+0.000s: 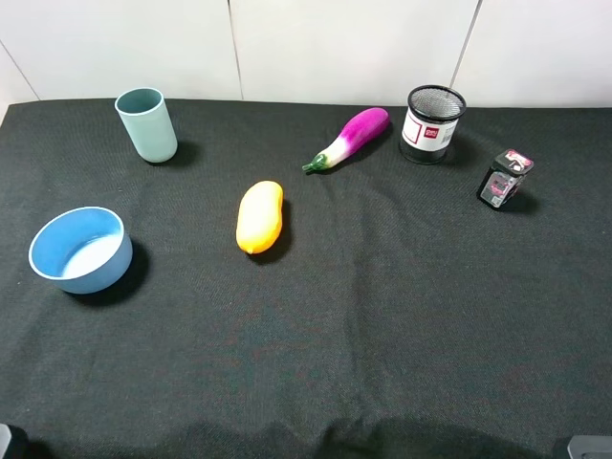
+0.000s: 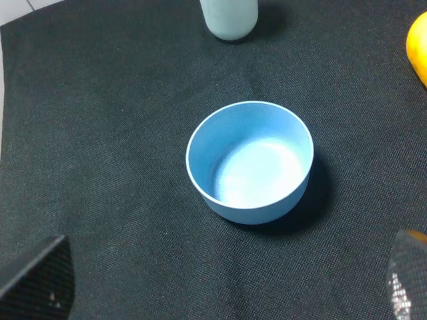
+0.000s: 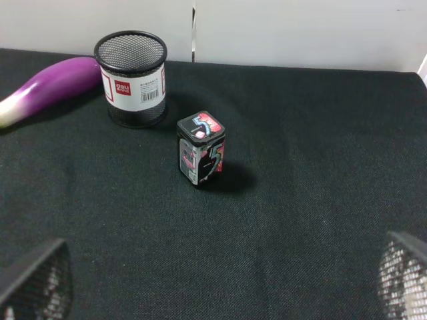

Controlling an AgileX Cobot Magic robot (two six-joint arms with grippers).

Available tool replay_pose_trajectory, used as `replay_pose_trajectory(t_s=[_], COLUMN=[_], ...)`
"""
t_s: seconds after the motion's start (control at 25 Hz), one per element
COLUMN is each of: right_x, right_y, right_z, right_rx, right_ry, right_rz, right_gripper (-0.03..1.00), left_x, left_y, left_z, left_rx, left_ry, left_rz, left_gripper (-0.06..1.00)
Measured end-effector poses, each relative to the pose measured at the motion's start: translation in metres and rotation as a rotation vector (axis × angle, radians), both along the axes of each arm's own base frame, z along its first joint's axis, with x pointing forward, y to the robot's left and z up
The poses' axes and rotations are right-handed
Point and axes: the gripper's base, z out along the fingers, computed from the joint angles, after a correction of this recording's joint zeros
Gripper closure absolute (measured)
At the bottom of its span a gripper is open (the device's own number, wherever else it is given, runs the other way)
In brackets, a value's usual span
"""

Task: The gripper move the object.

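The object, a black wire-mesh pen cup with a white label and a small red mark, stands upright at the back right of the black cloth. The right wrist view also shows the pen cup, far ahead of my right gripper. That gripper's fingers are spread wide with nothing between them, well short of the cup. My left gripper is open too, high over the cloth in front of a blue bowl, far from the pen cup.
A small black-and-pink box stands right of the pen cup, between it and my right gripper. A purple eggplant lies left of the cup. A yellow mango, a teal cup and the blue bowl sit farther left.
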Motion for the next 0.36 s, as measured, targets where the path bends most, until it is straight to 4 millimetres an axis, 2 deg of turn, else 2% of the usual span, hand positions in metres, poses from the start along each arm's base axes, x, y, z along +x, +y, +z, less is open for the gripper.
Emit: replay_pose_trajectory(t_s=[0.36], right_x=[0.0], right_y=[0.0], right_z=[0.0], right_rx=[0.0], right_ry=[0.0], right_rz=[0.0], right_gripper=[0.27], left_x=[0.0], left_y=[0.0], left_z=[0.0], left_rx=[0.0], left_ry=[0.0], left_rz=[0.0], left_gripper=[-0.05])
